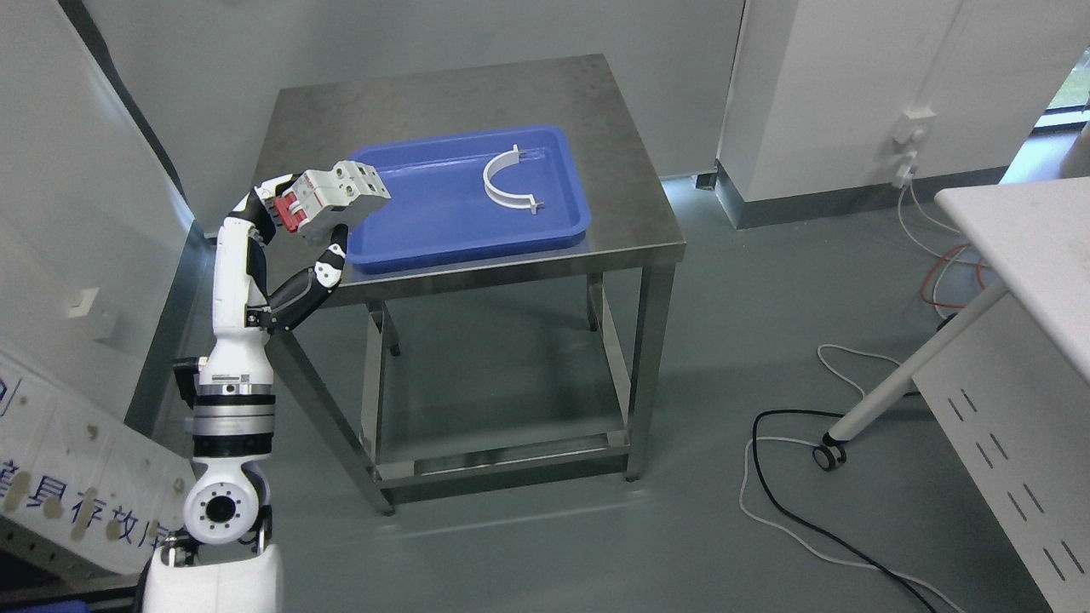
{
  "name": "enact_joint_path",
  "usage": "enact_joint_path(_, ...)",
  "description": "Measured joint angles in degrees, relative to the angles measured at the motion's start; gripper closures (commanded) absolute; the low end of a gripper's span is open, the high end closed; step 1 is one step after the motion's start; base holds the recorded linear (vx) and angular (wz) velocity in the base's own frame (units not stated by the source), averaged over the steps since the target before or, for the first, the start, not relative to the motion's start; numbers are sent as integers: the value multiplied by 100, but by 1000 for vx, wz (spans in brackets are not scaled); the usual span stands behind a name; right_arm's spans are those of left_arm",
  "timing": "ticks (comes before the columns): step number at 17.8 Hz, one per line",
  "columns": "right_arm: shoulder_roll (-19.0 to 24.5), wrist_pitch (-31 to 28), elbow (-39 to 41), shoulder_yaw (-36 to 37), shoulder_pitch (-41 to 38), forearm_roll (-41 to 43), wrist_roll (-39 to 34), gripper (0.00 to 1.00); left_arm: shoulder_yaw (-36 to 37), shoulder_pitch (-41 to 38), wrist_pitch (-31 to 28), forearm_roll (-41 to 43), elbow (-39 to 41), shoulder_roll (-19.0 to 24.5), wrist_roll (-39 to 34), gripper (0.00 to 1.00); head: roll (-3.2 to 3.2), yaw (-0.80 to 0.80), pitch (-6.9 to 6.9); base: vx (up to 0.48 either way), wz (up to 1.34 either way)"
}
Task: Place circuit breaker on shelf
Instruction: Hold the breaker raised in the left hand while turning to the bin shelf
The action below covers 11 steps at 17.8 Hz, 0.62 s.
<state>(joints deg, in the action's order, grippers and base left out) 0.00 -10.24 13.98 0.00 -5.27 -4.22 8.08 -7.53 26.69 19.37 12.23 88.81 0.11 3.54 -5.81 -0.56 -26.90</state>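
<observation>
My left hand (298,226) is shut on a white circuit breaker (336,197) with a red switch end. It holds the breaker above the left front corner of the steel table (443,94), just left of the blue tray (443,221). The breaker lies tilted, red end toward my wrist. My thumb (328,260) curls under it. A white curved clip (511,180) lies inside the tray. My left arm rises from the lower left. No shelf shows clearly in this view. My right arm is out of view.
A white panel with blue print (77,477) stands at the lower left beside my arm. A white table with a castor leg (1013,255) is at the right. Black and white cables (809,511) lie on the floor. Wall sockets (911,145) are at the back right.
</observation>
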Motion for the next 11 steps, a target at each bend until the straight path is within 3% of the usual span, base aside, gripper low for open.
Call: enact_joint_path(11,0,8,0,0,-5,1,-34,0,-37,-84,7,-43,36,-7,9,78,0,0,0,-462,203)
